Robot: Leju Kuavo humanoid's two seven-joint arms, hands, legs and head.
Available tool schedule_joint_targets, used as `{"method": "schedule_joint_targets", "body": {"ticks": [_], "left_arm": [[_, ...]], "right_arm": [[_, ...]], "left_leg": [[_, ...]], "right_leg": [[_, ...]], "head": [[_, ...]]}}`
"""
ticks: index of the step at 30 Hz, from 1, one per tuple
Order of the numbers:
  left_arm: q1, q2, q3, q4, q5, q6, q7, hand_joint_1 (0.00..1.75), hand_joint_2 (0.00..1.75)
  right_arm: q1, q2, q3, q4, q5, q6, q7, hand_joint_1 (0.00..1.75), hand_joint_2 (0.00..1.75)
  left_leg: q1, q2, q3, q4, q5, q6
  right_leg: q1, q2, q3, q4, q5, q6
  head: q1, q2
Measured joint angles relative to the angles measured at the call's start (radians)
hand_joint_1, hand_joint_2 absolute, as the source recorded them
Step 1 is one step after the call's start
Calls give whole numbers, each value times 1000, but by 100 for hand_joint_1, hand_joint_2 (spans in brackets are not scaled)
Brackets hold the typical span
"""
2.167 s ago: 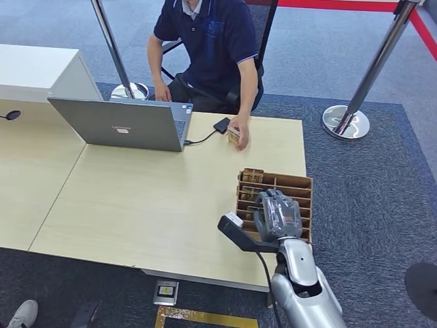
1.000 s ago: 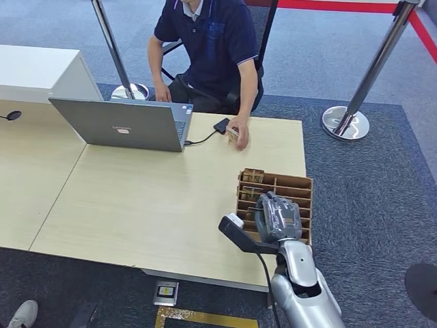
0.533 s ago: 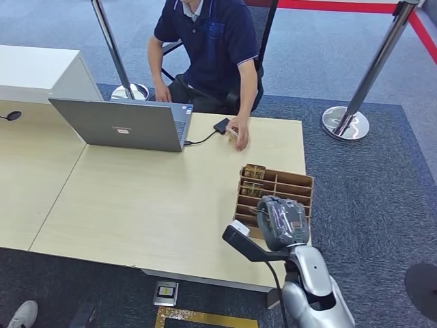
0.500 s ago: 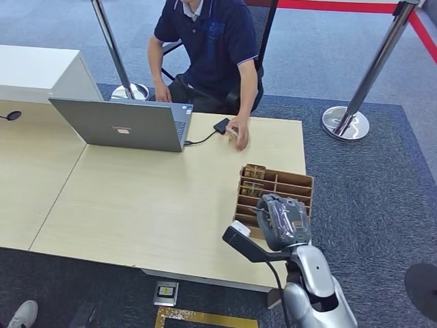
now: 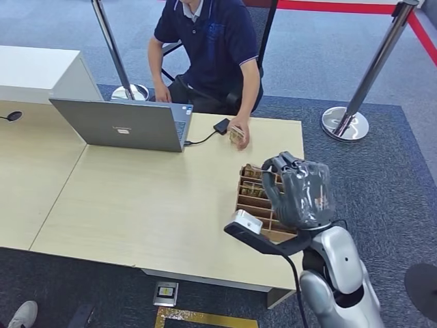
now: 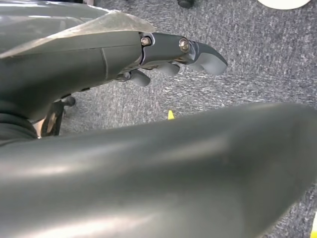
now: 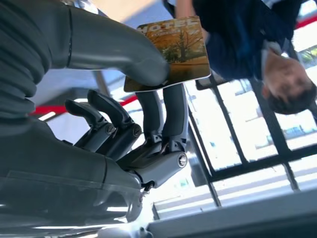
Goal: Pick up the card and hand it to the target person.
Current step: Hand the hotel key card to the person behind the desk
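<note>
the right hand pinches the card between thumb and fingers; the card's print reads "hotel" over a tree scene. in the head view that hand is raised above the box on the table, across from the person. the left hand hangs over carpet, fingers loose and holding nothing

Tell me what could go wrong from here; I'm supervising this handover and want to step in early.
The right hand pinches the card near one edge between thumb and fingers, so it could slip or twist as the arm swings toward the person. The person's hand rests on the table holding something, so it may not be free to take the card.
</note>
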Motion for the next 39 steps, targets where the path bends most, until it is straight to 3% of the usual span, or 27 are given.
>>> {"method": "schedule_joint_targets", "body": {"ticks": [6,13,18,22,26,33,35,37,39], "left_arm": [[-7,-2,0,0,-18,-2,-1,0,0],[-33,-5,-15,3,-62,-25,30,0,0],[-46,-5,-26,4,-70,-25,45,0,0],[-50,-5,-28,5,-70,-24,54,0,0],[-52,-5,-30,6,-66,-21,64,0,0],[-49,-6,-28,9,-47,-14,73,0,0],[-47,-7,-28,10,-41,-10,73,0,0],[-45,-8,-28,11,-37,-4,73,0,0],[-43,-10,-27,12,-34,-1,73,0,0]], "right_arm": [[-174,65,9,148,-42,-76,-40,175,175],[-394,166,-10,563,-32,-276,-34,175,175],[-484,208,-19,794,8,-351,11,175,175],[-526,231,-23,920,29,-352,58,175,175],[-551,248,-24,1011,49,-292,95,175,175],[-571,285,-23,1093,69,-248,111,175,175],[-575,297,-22,1104,69,-253,113,110,175],[-580,307,-22,1110,62,-270,113,23,175],[-585,314,-25,1114,46,-310,109,0,175]], "left_leg": [[0,1,0,0,2,-1],[0,0,0,0,5,-2],[0,0,0,0,5,-2],[0,0,0,0,5,-2],[0,0,0,0,5,-2],[0,0,-1,0,5,-3],[0,0,-1,0,5,-3],[0,0,-1,0,5,-3],[0,0,-1,0,5,-3]], "right_leg": [[0,0,0,2,1,-1],[0,0,-1,3,3,-2],[0,0,-1,3,4,-2],[0,0,-1,3,4,-2],[0,0,-2,2,4,-2],[0,0,-2,3,4,-2],[0,0,-2,3,4,-2],[0,0,-3,3,4,-2],[0,0,-3,3,4,-2]], "head": [[0,0],[0,0],[0,0],[0,0],[0,0],[0,0],[0,0],[0,0],[0,0]]}}
